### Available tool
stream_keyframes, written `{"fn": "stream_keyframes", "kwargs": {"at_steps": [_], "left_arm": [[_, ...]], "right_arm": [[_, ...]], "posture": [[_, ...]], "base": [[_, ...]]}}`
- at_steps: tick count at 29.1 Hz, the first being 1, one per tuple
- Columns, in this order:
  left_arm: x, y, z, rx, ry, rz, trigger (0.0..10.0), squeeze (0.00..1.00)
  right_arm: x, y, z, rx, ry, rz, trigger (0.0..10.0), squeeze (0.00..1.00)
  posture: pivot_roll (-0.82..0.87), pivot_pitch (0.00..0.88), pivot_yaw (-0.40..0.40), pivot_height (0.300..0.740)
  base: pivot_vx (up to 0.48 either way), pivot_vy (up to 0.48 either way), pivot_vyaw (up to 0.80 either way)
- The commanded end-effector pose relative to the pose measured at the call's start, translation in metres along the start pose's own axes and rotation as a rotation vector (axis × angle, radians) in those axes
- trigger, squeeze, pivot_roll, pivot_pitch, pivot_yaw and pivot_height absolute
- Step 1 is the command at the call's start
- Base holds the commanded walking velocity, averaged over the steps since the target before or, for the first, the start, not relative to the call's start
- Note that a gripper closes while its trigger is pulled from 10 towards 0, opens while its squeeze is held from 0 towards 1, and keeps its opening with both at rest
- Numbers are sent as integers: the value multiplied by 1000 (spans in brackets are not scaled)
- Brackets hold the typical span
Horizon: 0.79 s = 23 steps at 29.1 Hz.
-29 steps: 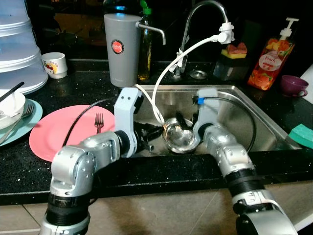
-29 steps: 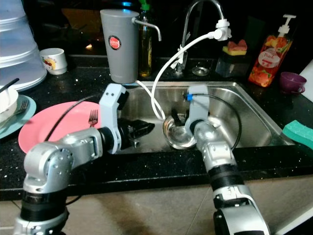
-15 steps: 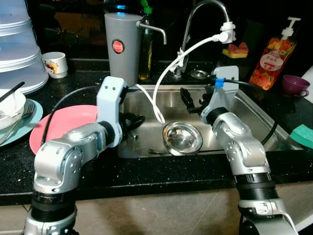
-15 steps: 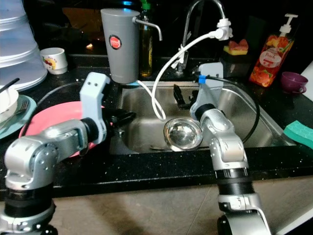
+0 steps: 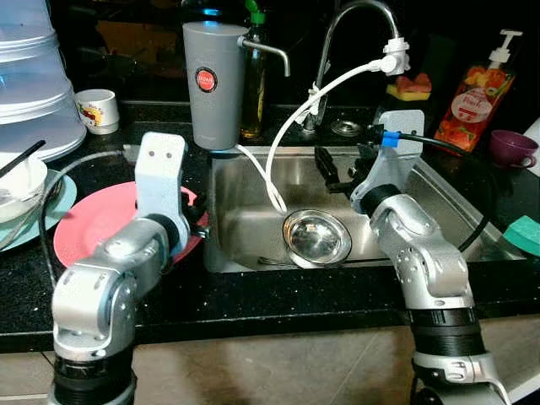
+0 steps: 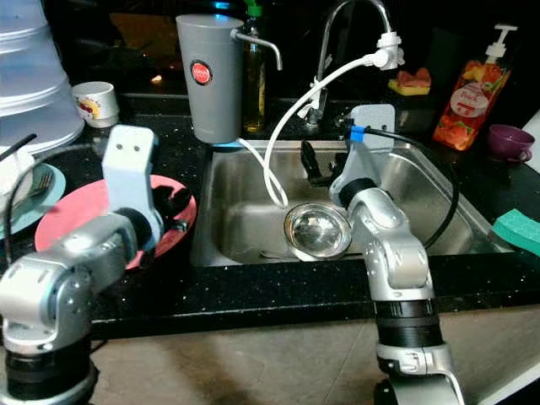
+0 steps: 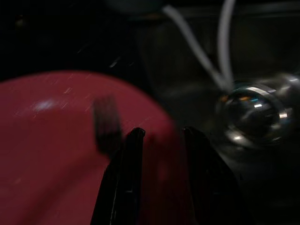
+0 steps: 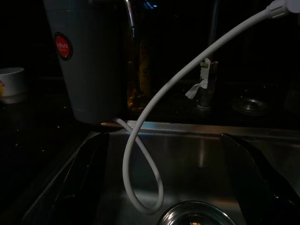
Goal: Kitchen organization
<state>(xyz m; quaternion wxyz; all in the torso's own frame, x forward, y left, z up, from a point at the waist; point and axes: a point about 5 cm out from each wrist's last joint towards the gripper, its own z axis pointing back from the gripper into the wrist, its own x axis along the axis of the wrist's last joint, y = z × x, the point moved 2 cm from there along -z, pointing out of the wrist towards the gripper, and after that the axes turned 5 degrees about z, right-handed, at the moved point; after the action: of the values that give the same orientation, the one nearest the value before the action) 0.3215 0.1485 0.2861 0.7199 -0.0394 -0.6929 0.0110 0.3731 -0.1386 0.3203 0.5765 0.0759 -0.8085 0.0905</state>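
The fork [image 7: 105, 124] lies flat on the pink plate [image 5: 93, 232], just ahead of the left gripper [image 7: 161, 140] and a little to the outer side of its fingertips, tines pointing away from the wrist. It looks a light, stiff metal piece, thin and probably slippery against the smooth plate — best pinched across the handle near its middle, since the plate gives little room to get a finger under it. The left gripper hangs over the plate's sink-side edge with its two black fingers a narrow gap apart and nothing between them. Beyond it, in the steel sink [image 5: 422, 181], a shiny metal bowl [image 5: 316, 238] rests by the loop of white hose [image 5: 278, 198] that runs from the faucet [image 5: 354, 17]; the right gripper [image 5: 337, 173] is raised above that bowl, fingers spread wide and empty. A second ago both grippers were down at the bowl; since then the left has swung out of the sink toward the plate and the right has lifted clear — the bowl has stayed where it was.
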Motion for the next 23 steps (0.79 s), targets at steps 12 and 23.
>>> {"fn": "stream_keyframes", "kwargs": {"at_steps": [12,23], "left_arm": [[-5,26,-13,147,30,-1,10000,0],[-13,24,-18,127,63,41,10000,0]], "right_arm": [[0,2,5,3,17,-11,10000,0],[0,4,5,7,21,-11,10000,0]], "posture": [[79,172,-70,740],[76,164,-69,740]], "base": [[0,0,0],[0,0,0]]}}
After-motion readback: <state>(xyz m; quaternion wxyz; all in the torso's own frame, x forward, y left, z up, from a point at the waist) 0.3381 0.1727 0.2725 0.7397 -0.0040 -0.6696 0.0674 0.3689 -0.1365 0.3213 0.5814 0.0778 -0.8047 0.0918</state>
